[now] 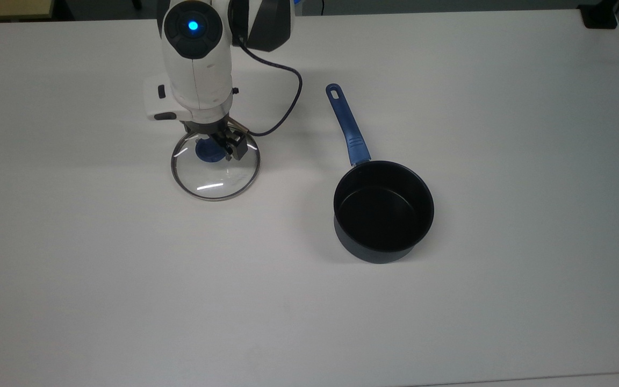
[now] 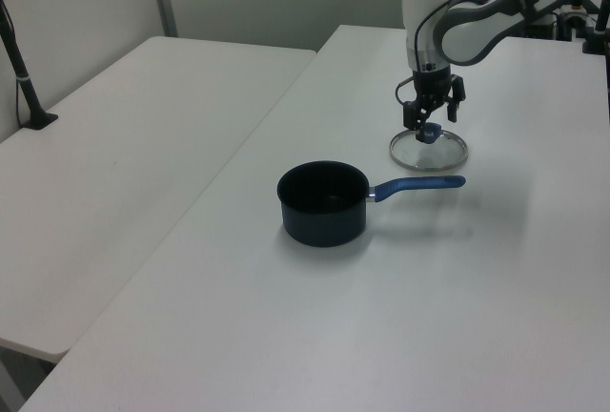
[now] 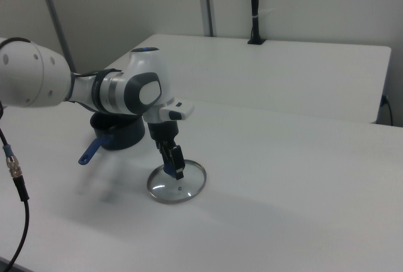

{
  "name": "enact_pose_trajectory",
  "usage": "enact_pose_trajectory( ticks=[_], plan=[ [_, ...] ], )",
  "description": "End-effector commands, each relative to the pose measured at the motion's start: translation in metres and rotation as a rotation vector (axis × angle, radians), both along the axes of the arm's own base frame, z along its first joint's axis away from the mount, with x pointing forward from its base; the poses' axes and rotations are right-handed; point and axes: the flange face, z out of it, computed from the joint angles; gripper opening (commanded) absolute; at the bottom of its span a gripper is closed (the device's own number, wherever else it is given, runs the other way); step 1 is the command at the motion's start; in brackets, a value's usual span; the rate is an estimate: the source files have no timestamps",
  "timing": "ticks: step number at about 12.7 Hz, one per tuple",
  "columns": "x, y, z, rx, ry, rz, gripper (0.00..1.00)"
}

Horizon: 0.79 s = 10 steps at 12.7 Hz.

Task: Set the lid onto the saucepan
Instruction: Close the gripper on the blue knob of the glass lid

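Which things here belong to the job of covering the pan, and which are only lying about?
For the job:
- the lid, flat on the table
- the saucepan, uncovered
- the hand, down at the lid's blue knob

Only lying about:
- the black post on the far table
- the dark cable from the arm

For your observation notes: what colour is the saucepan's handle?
Blue. The saucepan has a long blue handle, clearest in the top view.

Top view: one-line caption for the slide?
Gripper lowered onto the lid knob; empty saucepan waits apart on the white table.
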Motion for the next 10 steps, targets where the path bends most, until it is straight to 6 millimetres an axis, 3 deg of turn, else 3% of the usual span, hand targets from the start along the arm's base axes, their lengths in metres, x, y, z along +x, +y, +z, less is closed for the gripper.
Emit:
enact_pose_trajectory(
  ticks=[1,2,5,7,10],
  plan=[
    [0.008,0.001,-0.015,-0.014,-0.066,-0.045,0.99],
    [0.009,0.002,-0.018,-0.013,-0.066,-0.044,0.96],
    [0.009,0.001,-0.021,-0.012,-0.062,-0.044,0.52],
    [0.009,0.001,-0.02,-0.013,-0.061,-0.043,0.42],
    [0.009,0.001,-0.01,-0.015,-0.071,-0.038,0.39]
  ],
)
